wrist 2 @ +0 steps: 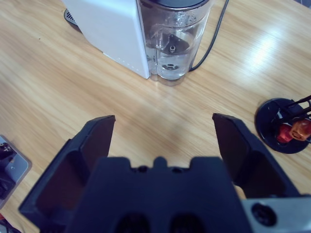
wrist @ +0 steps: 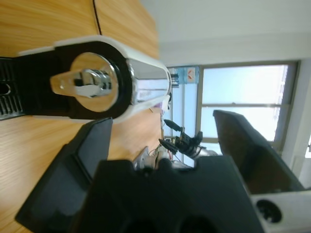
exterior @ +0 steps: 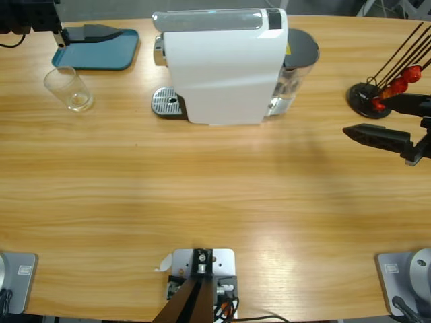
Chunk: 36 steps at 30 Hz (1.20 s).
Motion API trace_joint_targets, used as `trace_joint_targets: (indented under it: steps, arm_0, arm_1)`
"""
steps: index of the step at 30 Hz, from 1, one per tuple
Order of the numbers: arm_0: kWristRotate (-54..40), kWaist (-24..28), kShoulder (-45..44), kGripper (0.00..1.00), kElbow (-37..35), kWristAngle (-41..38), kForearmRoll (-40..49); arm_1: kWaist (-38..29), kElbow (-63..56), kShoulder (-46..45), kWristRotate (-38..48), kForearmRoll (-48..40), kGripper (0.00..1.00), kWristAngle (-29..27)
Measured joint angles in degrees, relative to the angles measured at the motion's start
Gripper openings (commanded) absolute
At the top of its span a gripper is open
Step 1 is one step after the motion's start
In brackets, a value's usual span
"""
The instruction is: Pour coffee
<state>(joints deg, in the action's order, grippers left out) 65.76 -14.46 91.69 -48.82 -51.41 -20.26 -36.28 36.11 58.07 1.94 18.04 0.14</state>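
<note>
While both arms stay near the side edges, the long wooden table carries everything. The biggest thing on it is the white coffee machine, which stands near the far edge at the middle. Its clear water tank is fixed at the side that faces the right edge, with a black cable running away behind it. Its silver drip tray sticks out toward the left edge, and nothing stands on it.

Next in size is the blue tray at the far left corner. The left gripper hangs above this tray. Its jaws are spread wide and hold nothing; in the left wrist view they look along the table at the chrome spout of the machine.

The right gripper comes in from the right edge, also with jaws wide apart and empty, not touching anything. In the right wrist view the bare table and the water tank lie between and beyond the jaws.

A clear glass lies tilted on the table just beside the blue tray, on its near side. At its bottom there is only a thin pale trace; I cannot tell if this is the coffee.

The black round stand near the right edge holds thin black sticks with red-orange beads, just beside the right gripper.
</note>
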Motion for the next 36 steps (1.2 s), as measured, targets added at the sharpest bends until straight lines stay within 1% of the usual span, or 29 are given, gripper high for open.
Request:
trace_joint_targets:
  steps: [4, 8, 11, 16, 21, 24, 29, 36]
  arm_0:
    - [1.01, -0.53, 1.37, 0.9, -0.06, 3.07, -0.01]
    - [1.36, -3.27, 1.8, 0.903, -1.38, 8.25, 0.49]
    - [1.36, -5.32, 2.18, 0.903, -3.27, 10.43, 1.82]
    - [-0.49, -6.57, 3.06, 0.904, -5.08, 11.16, 2.63]
    - [-9.93, -6.78, 2.34, 0.9, -5.26, 12.84, 6.08]
    - [-13.1, -7.33, 1.27, 0.899, -4.85, 13.18, 6.57]
    - [-13.21, -8.27, -0.79, 0.895, -4.86, 13.19, 6.64]
    - [-8.64, -8.38, -1.41, 0.895, -4.13, 12.55, 5.11]
  arm_1:
    - [0.0, 0.0, 0.0, 0.0, 0.0, 0.899, 0.0]
    - [0.0, 0.0, 0.01, 0.0, 0.0, 0.899, 0.0]
    - [0.0, 0.0, 0.01, 0.0, 0.0, 0.899, 0.0]
    - [0.0, 0.0, 0.02, 0.0, 0.0, 0.899, 0.0]
    - [0.0, 0.0, 0.02, 0.0, 0.0, 0.899, -0.01]
    - [0.0, 0.0, 0.02, 0.0, 0.0, 0.899, -0.16]
    - [0.0, 0.0, 0.02, 0.0, 0.0, 0.899, -0.49]
    - [0.0, 0.0, 0.02, 0.0, 0.0, 0.899, -0.63]
